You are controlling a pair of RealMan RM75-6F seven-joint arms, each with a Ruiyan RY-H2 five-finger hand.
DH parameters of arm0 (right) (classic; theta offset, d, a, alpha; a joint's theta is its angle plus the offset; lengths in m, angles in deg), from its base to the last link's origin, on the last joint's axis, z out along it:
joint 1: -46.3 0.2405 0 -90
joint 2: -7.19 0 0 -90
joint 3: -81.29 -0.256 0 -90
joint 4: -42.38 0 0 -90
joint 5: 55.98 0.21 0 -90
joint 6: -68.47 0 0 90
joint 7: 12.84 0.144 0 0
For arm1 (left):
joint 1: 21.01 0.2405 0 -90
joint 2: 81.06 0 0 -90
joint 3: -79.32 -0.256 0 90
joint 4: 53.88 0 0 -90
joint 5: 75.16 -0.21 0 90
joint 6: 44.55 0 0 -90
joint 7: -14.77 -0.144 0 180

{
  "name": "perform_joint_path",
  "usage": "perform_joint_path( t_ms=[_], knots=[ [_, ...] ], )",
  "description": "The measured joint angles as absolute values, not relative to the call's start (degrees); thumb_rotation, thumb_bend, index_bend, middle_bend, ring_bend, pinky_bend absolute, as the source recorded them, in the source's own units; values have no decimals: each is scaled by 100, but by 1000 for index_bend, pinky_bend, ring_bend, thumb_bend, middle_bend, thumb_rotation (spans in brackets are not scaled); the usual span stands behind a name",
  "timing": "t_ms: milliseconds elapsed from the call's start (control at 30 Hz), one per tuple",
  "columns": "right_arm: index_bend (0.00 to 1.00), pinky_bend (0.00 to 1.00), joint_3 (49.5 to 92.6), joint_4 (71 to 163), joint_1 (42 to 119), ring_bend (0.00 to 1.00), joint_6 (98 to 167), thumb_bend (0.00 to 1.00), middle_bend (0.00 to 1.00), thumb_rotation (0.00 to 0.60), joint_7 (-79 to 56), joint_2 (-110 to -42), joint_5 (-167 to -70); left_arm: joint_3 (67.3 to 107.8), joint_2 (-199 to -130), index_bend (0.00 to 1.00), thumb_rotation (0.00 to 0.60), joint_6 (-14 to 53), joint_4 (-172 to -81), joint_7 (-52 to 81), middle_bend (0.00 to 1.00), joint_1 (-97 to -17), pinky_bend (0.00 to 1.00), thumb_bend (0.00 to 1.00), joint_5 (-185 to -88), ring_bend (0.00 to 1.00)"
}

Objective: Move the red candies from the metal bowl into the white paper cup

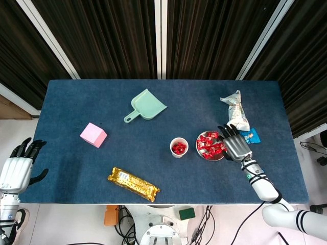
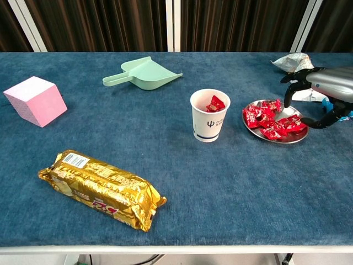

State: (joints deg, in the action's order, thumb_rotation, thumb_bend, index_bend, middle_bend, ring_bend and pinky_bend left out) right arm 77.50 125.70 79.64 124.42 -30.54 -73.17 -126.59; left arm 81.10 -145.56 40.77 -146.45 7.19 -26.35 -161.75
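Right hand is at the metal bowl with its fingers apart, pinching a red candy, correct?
Not quite. The right hand is at the metal bowl with fingers apart, but it holds nothing; the chest view shows no candy in its fingers.

lab, dark curtains (image 1: 102,35), blue test table (image 1: 76,102)

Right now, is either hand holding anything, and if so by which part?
Nothing is held. The right hand hovers open at the metal bowl, fingers apart; the left hand is empty off the table's edge.

One cup (image 2: 209,116), one bowl (image 2: 287,138), two hands (candies uncountable).
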Motion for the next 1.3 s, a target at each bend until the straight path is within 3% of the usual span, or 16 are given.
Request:
perform_joint_path(
  t_ms=[667,1033,1300],
  knots=[
    [391,0,7729,12289,8088,0,12213,386,39,600,-3666,-7715,-12319,8108,-14532,174,600,4085,-14635,769,155,-2630,205,190,-16182,57],
    [574,0,7718,12273,8121,0,12218,387,50,600,-3830,-7779,-12196,8106,-14531,174,600,4085,-14623,790,155,-2630,206,190,-16188,58],
    [585,0,7625,12411,8043,0,12558,391,51,600,-3420,-7686,-12535,8113,-14533,174,600,4073,-14630,781,155,-2636,206,190,-16171,57]
  ],
)
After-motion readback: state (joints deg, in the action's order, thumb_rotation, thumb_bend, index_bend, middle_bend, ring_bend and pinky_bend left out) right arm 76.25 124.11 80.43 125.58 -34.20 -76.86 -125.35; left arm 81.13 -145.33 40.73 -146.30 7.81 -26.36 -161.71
